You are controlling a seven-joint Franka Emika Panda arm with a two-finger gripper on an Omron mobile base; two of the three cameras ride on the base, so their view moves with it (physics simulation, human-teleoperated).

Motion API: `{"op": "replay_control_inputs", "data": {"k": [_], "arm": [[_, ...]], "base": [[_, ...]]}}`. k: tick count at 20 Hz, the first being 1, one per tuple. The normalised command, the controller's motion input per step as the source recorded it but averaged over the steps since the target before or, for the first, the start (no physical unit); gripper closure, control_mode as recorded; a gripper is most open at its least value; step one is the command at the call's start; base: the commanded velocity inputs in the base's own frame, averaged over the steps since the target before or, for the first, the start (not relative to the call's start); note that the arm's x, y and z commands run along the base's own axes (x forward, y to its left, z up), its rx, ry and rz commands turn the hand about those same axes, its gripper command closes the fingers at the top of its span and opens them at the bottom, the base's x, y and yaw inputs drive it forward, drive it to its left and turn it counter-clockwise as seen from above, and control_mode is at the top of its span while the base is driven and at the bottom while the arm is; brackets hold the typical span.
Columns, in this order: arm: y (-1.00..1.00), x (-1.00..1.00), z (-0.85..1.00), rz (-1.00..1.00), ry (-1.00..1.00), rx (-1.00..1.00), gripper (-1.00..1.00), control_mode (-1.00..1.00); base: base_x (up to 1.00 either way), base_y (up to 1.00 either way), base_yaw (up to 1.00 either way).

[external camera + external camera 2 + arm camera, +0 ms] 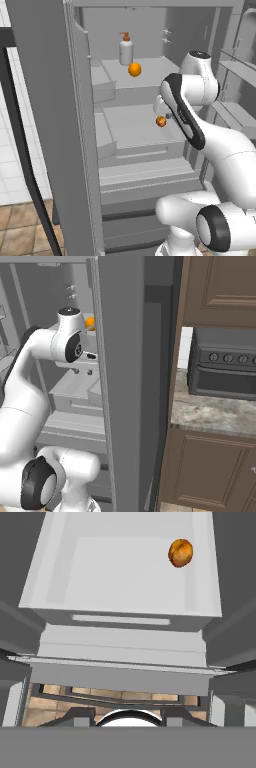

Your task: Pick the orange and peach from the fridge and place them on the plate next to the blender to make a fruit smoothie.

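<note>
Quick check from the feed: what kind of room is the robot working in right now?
A simulated kitchen, most likely: an open fridge holding an orange and a peach, with wood cabinets over a stone counter.

A glossy white arm (227,150) built of fat rounded segments. Black bands ring the joints, and a long black strip runs down one link. The topmost joint ends in a flat white cap.
</note>
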Motion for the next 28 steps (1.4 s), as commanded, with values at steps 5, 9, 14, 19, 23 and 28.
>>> {"op": "replay_control_inputs", "data": {"k": [5,9,14,19,23,28], "arm": [[0.03,-0.30,0.05,0.00,-0.14,0.00,-1.00,-1.00],[0.11,-0.70,0.35,0.00,-0.44,0.00,-1.00,-1.00],[0.04,-0.58,0.66,0.00,-0.53,0.01,-1.00,-1.00],[0.12,-0.18,0.97,0.00,-0.49,0.00,-1.00,-1.00],[0.30,0.00,0.98,0.00,-0.27,0.01,-1.00,-1.00],[0.09,0.14,0.24,0.00,0.03,0.12,-1.00,-1.00]], "base": [[0.00,0.00,0.00],[0.00,0.00,0.00],[0.00,0.00,0.00],[0.00,0.00,0.00],[0.00,0.00,0.00],[0.00,0.00,0.00]]}}
